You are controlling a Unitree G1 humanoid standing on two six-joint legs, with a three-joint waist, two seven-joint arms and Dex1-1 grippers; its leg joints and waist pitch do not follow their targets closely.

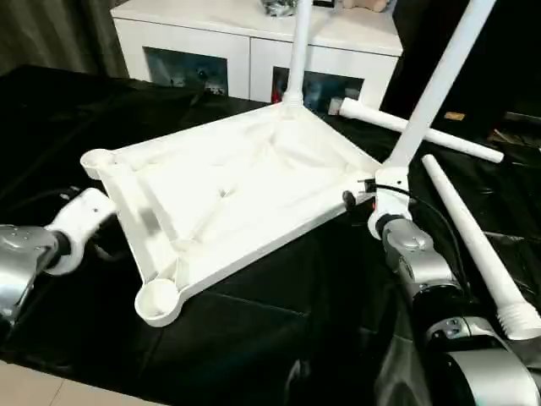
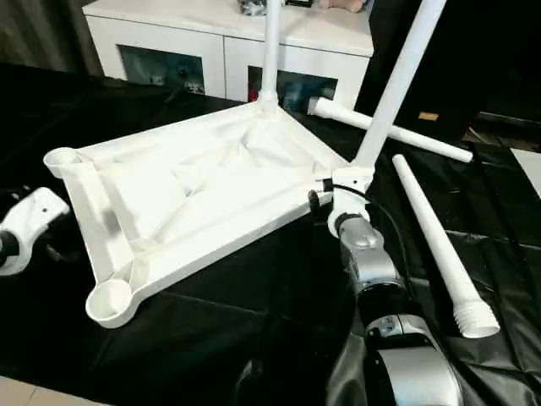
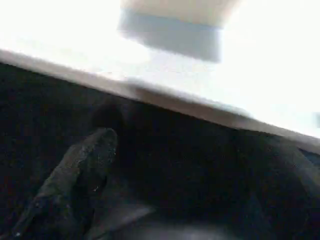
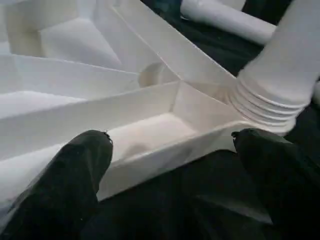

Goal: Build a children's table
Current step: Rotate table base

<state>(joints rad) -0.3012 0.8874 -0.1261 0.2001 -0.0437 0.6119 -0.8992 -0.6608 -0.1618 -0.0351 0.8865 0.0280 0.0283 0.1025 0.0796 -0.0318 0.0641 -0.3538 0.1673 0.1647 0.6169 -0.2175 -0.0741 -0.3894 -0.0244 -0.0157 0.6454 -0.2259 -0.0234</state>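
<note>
The children's table's white tabletop (image 1: 228,199) lies upside down on black cloth, ribbed underside up. One leg (image 1: 299,51) stands in the far corner socket. Another leg (image 1: 433,85) leans in the right corner socket. Two loose legs lie on the cloth to the right, one (image 1: 423,131) behind and one (image 1: 473,245) nearer. The left socket (image 1: 97,158) and the near socket (image 1: 158,300) are empty. My right gripper (image 4: 172,145) is open at the right corner's edge, just below the threaded leg end (image 4: 265,107). My left gripper (image 3: 195,165) is open, one finger (image 3: 85,165) under the tabletop's left edge.
A white cabinet (image 1: 254,38) with dark glass doors stands behind the tabletop. Black cloth (image 1: 279,338) covers the whole work surface, with a pale floor strip (image 1: 34,385) at the near left. A black cable (image 1: 435,220) runs along my right wrist.
</note>
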